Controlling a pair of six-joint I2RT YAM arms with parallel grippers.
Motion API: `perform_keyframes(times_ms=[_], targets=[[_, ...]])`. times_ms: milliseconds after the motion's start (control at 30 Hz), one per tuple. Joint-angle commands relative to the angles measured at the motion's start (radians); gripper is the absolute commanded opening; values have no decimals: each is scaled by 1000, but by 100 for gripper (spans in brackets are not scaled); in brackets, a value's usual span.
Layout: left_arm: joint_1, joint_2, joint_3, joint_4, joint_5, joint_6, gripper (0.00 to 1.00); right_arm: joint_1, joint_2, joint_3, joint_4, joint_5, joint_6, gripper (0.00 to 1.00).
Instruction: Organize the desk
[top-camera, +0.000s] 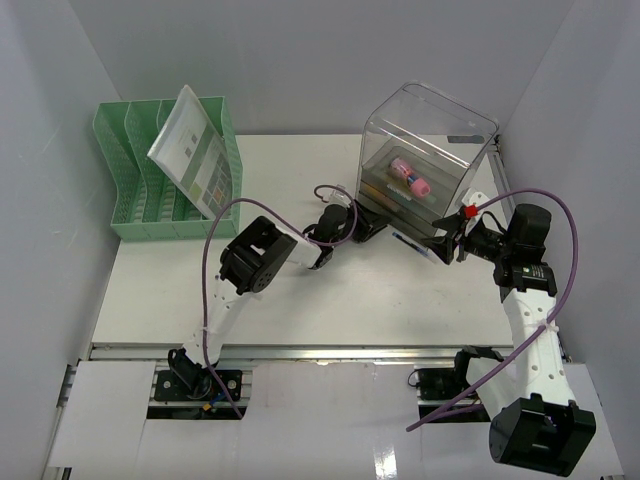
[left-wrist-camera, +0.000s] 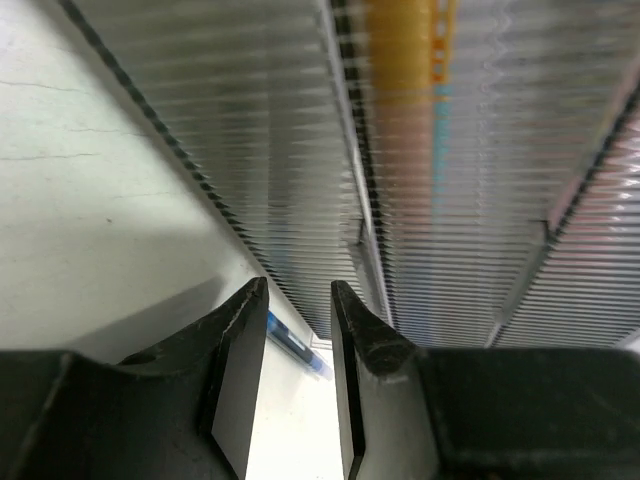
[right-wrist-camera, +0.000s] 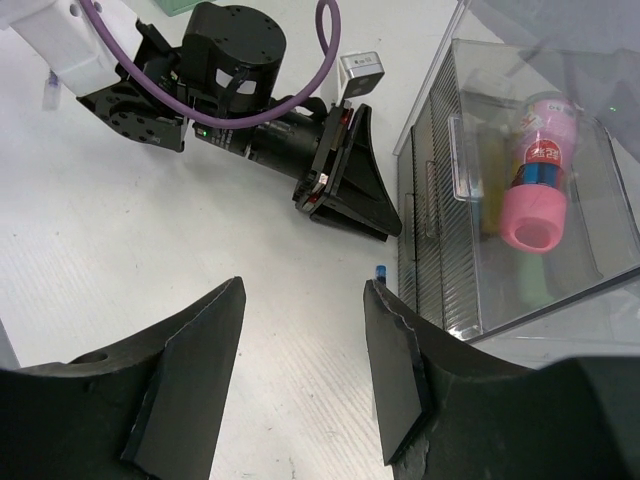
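Observation:
The desk (top-camera: 300, 305) is a flat white tabletop with an aluminium rail at its front edge. My left gripper (top-camera: 368, 228) is low at the front left foot of the clear drawer box (top-camera: 425, 160). In the left wrist view it (left-wrist-camera: 298, 300) is open, close to the ribbed drawer fronts (left-wrist-camera: 300, 150), with nothing between the fingers. A blue pen (left-wrist-camera: 297, 346) lies on the desk beyond them, against the box. My right gripper (top-camera: 447, 243) is at the box's front right. It (right-wrist-camera: 303, 290) is open and empty above the desk, and the pen's tip (right-wrist-camera: 381, 270) shows beside its right finger.
A green slotted file rack (top-camera: 130, 205) stands at the back left with a printed booklet (top-camera: 195, 150) leaning in it. The clear box holds a pink-capped bottle (right-wrist-camera: 540, 185) and yellow items. White walls close in the left, right and back sides.

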Motion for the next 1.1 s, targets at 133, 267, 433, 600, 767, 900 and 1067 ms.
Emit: perform_keyframes(times_ms=[133, 267, 433, 600, 767, 900, 1067], targets=[[0, -8, 18, 71, 2, -10, 39, -9, -4, -6, 24, -25, 12, 57], [1, -33, -62, 167, 8, -16, 33, -9, -2, -6, 24, -27, 12, 57], [2, -26, -73, 231, 25, -19, 37, -10, -2, -7, 25, -24, 12, 57], [2, -12, -17, 191, 41, -11, 47, -10, 2, -9, 26, -21, 10, 57], [2, 1, 30, 140, 43, -5, 53, -9, 6, -7, 25, -20, 11, 57], [2, 9, 67, 60, 24, -17, 52, -9, 7, -7, 25, -20, 12, 57], [3, 21, 96, -14, 5, -33, 40, -11, 9, -7, 26, -13, 10, 57]])
